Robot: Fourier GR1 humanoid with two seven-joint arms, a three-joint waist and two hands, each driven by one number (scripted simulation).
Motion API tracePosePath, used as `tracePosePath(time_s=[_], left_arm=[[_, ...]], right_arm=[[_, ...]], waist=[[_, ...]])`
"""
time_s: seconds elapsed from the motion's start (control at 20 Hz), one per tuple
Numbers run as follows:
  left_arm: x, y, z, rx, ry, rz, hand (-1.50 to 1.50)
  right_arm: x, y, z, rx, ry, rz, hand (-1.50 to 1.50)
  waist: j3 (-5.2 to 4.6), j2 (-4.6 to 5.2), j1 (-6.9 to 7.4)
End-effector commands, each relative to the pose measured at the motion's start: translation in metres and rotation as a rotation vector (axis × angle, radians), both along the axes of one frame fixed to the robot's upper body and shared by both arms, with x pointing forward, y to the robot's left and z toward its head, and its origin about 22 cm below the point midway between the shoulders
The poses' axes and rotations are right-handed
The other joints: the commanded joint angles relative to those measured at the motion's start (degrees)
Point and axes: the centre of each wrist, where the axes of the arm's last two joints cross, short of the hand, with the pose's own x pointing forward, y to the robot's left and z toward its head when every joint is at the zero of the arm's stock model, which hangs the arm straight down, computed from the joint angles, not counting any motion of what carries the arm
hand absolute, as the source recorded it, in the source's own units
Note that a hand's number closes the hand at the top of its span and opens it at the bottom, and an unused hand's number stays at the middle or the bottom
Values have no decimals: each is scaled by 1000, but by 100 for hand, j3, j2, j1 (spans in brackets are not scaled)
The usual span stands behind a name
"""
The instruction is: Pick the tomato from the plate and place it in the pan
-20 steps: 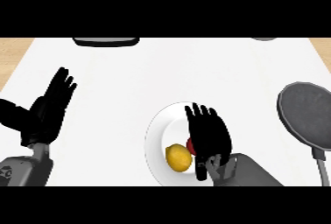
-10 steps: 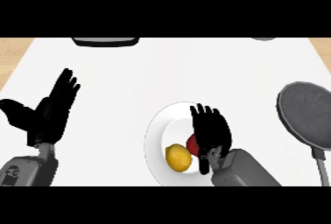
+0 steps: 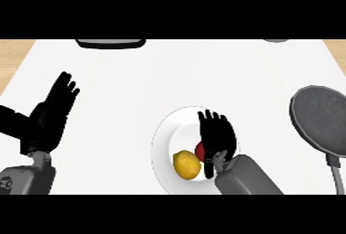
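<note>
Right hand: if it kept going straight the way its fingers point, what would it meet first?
The right hand points up the view, away from the robot. Past its fingertips comes the far rim of the white plate, then bare counter. Since the hand's height is unclear, it may pass above the rim.

The plate (image 3: 169, 132) is white, on a white counter (image 3: 182, 73) with tan wood at its far corners. The tomato (image 3: 201, 148) is red, the lemon (image 3: 186, 164) yellow, the pan (image 3: 323, 119) dark grey. Both hands (image 3: 218, 132) (image 3: 51, 112) are black, on grey forearms.
</note>
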Motion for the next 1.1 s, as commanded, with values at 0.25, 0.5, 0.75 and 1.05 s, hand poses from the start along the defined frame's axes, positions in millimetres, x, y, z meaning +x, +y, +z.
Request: tracePosePath(time_s=[0.25,0.5,0.75,1.05], left_arm=[[-7,-8,-1,6,-17,10,0],[-5,-8,7,2,1,2,0],[12,-3,-4,-3,-5,-7,0],[-1,-17,-8,3,3,16,0]], right_arm=[[-3,-5,-35,23,-23,97,150],[15,12,-44,41,-36,96,150],[9,-3,-30,118,-76,85,150],[11,-21,-11,100,-200,-85,150]], waist=[[1,-2,-3],[1,3,30],[-1,4,-27],[0,-5,-29]])
